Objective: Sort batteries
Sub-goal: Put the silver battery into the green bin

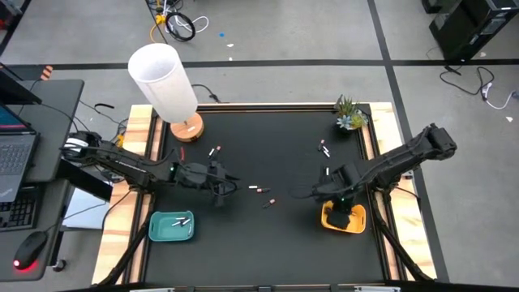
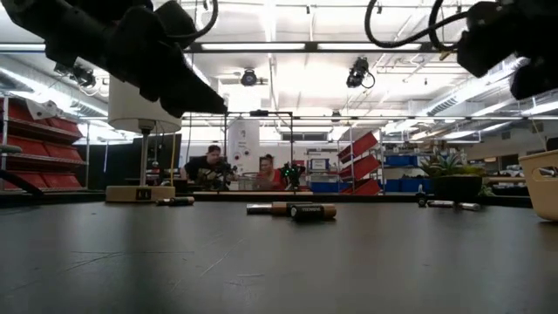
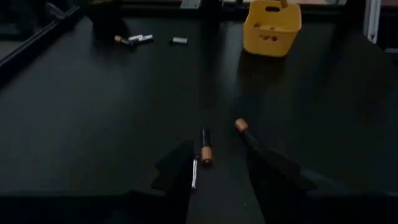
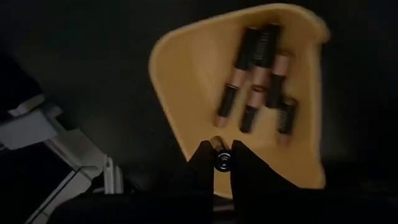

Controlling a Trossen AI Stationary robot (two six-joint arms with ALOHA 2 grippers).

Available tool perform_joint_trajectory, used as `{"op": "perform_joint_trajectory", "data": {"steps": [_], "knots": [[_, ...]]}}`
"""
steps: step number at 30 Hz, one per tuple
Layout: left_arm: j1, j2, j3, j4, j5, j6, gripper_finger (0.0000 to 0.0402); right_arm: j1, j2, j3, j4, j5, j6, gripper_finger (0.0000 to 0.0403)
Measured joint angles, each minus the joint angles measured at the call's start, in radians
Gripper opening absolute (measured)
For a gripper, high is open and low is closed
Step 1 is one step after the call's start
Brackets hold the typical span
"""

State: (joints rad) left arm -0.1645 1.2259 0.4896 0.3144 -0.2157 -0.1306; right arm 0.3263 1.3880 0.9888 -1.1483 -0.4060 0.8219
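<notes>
Batteries: one dark battery (image 4: 221, 159) is clamped end-on between the fingers of the right gripper (image 4: 221, 163), directly above the yellow tray (image 4: 186, 74). Inside that tray lies a cluster of dark batteries with copper-coloured ends (image 4: 256, 68), packed side by side.

Relative to the yellow tray (image 1: 345, 219), which sits at the table's right front edge: a short row of loose batteries (image 1: 259, 190) lies near mid-table, to its left. Four more (image 1: 324, 149) lie behind it, toward the small potted plant (image 1: 349, 113). One (image 1: 215, 152) lies far to its left, near the lamp's wooden base (image 1: 186, 128).

The left gripper (image 3: 214, 171) hangs low over the mat, well left of the yellow tray, fingers spread apart. In the left wrist view a dark battery with a copper end (image 3: 206, 146) lies between and just ahead of them, a pale one (image 3: 194, 172) hard against one finger, and a third (image 3: 241, 126) beside the other finger.

Teal tray (image 1: 171, 226): front left, far across from the yellow tray, holding pale batteries (image 1: 182, 221).

Low view: batteries (image 2: 301, 209) lie flat on the black tabletop (image 2: 261, 262); people sit in the room beyond.
</notes>
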Motion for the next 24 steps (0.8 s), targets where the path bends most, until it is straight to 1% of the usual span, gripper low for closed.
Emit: {"op": "perform_joint_trajectory", "data": {"steps": [2,4,6,8,10,13,15,17,22,24], "knots": [[0.013,0.0,0.0,-0.006,0.0,0.0,0.0162,-0.001,-0.011,-0.014,0.041,0.021,-0.045,0.0018],[0.036,0.0,0.001,-0.007,0.0,0.0,0.0162,-0.03,-0.031,-0.005,0.085,0.081,-0.125,0.0018],[0.063,0.0,0.012,-0.027,0.014,-0.001,0.0162,-0.081,-0.045,0.023,0.128,0.157,-0.225,0.0018],[0.083,0.0,0.021,-0.03,0.031,-0.002,0.0162,-0.139,-0.048,0.056,0.201,0.271,-0.343,0.0018],[0.092,0.0,0.022,-0.027,0.039,-0.005,0.0162,-0.191,-0.048,0.061,0.352,0.37,-0.459,0.0018],[0.093,0.0,0.022,-0.011,0.033,-0.005,0.0162,-0.237,-0.016,0.045,0.653,0.456,-0.611,0.0018],[0.089,0.0,0.022,-0.005,0.025,-0.013,0.0162,-0.253,0.026,0.043,0.777,0.463,-0.684,0.0018],[0.079,0.0,0.022,-0.016,0.025,-0.03,0.0162,-0.258,0.069,0.042,0.865,0.465,-0.738,0.0018],[0.039,0.0,0.022,-0.022,0.027,-0.015,0.0163,-0.258,0.185,0.041,1.068,0.461,-0.8,0.0018],[0.029,0.0,0.022,-0.014,0.026,0.006,0.0163,-0.258,0.224,0.041,1.174,0.438,-0.815,0.0018]]}}
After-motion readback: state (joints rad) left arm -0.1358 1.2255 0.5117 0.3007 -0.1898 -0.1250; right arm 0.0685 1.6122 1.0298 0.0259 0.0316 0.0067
